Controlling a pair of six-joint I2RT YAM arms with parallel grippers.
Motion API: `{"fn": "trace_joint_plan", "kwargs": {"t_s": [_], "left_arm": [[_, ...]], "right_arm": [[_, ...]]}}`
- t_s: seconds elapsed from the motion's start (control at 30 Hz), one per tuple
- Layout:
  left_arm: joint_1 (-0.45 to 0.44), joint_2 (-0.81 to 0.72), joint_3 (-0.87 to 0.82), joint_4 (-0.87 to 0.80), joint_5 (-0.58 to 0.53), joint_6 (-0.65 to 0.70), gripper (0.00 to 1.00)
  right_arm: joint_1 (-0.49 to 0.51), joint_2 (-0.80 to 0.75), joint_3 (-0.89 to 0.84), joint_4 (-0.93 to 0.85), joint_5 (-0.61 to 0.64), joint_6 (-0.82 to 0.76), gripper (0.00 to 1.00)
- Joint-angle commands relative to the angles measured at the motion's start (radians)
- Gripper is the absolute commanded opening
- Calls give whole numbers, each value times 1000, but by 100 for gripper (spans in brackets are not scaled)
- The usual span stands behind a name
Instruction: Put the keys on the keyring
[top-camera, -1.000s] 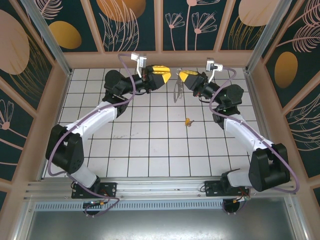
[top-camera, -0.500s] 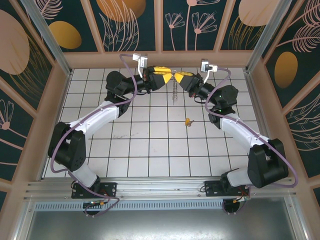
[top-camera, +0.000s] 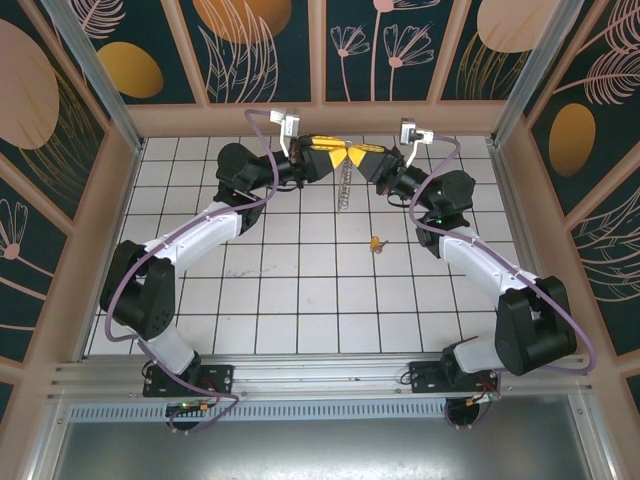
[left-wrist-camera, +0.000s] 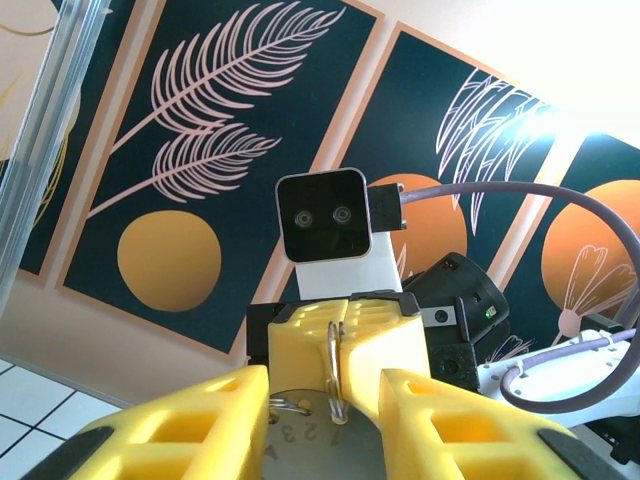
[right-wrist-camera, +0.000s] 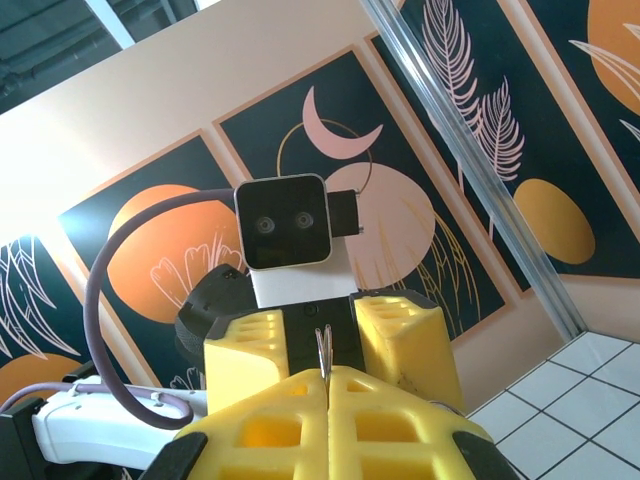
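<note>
Keyring (top-camera: 343, 186): thin grey loop, pale bits along edge, hanging above table (top-camera: 300, 300) at far middle, long axis up-down. Top pinched in right claw (top-camera: 356, 158), fully closed. Left claw (top-camera: 336, 156) narrow, grey disc (left-wrist-camera: 315, 440) between fingers; I can't tell if gripped. Keys (top-camera: 376, 243): tiny brass piece on table, near-right of loop, well apart.

Grey-beige keyring (top-camera: 344, 186). Beside it, yellow fingers and black bodies on left gripper (top-camera: 336, 153) and right gripper (top-camera: 359, 156). Near keyring, brass-yellow key (top-camera: 376, 243). Beneath, white floor tiles (top-camera: 300, 290), dark-gridded. Behind, navy wall panels (top-camera: 270, 60), orange discs, pale leaves.
</note>
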Motion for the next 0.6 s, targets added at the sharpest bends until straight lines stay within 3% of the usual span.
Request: {"fn": "trace_joint_plan", "kwargs": {"t_s": [0.0, 0.43, 0.5, 0.57], "left_arm": [[-7, 8, 33, 47, 14, -9, 32], [-13, 19, 44, 55, 16, -12, 15], [-14, 18, 38, 56, 17, -11, 14], [-14, 17, 32, 56, 22, -9, 21]], "right_arm": [[12, 1, 31, 71, 5, 11, 0], [15, -5, 25, 51, 8, -8, 0], [13, -6, 25, 42, 12, -16, 0], [12, -6, 28, 39, 14, -19, 0]]}}
